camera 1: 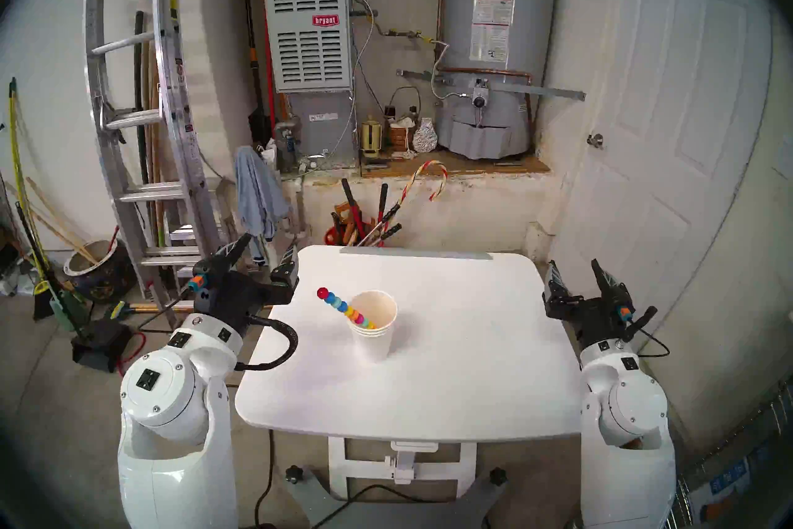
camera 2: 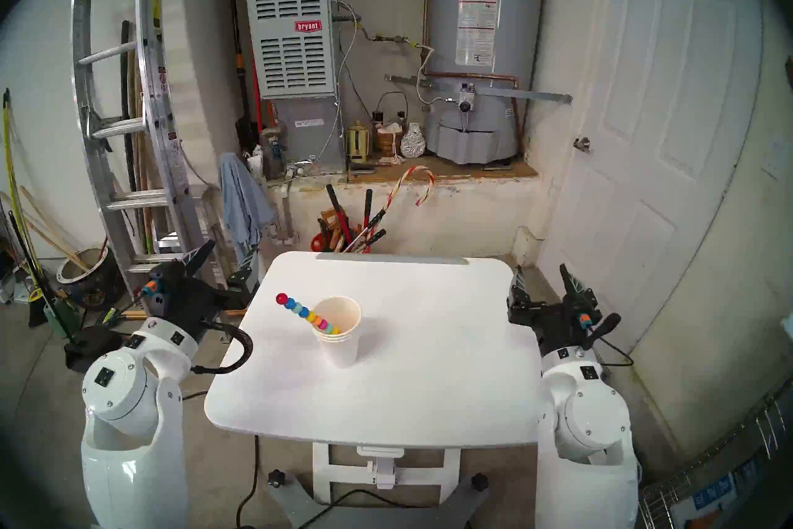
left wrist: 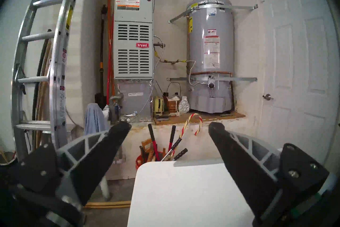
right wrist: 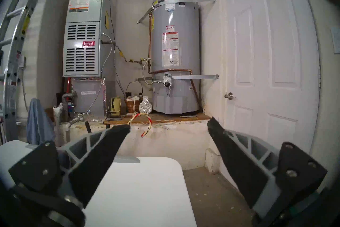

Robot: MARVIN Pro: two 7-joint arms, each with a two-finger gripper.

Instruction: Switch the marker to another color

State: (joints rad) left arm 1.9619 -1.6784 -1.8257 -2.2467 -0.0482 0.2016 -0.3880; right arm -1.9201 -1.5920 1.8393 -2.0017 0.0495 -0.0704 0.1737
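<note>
Both pairs of jaws stand wide apart with nothing between them: the left gripper (camera 1: 269, 253) hangs off the table's left edge at about nine o'clock from the cup, its fingers aimed toward the back wall, and the right gripper (camera 1: 575, 268) hangs off the right edge at about three o'clock, aimed the same way. Each wrist view shows two black fingertips (left wrist: 122, 129) spread to either side, framing a corner of the white table (camera 1: 450, 386) and the wall beyond. Between the arms, slightly left of the table's middle, stands a stack of nested white paper cups (camera 1: 372, 337), upright and open at the top. The marker (camera 1: 343, 307), a thin stick of small round beads, stands in the top cup with its lower end inside and its shaft leaning on the rim. Its long axis is tilted, running from inside the cup up toward ten o'clock, with the red bead at the free end well clear of the rim, followed by blue, teal, yellow, orange and pink beads downward. Neither gripper touches the marker or the cups. At twelve o'clock, behind the table's far edge, a red bucket (camera 1: 332, 236) holds long-handled tools and a red-and-white striped candy cane (camera 1: 422, 180), whose hook curls to the right.
</note>
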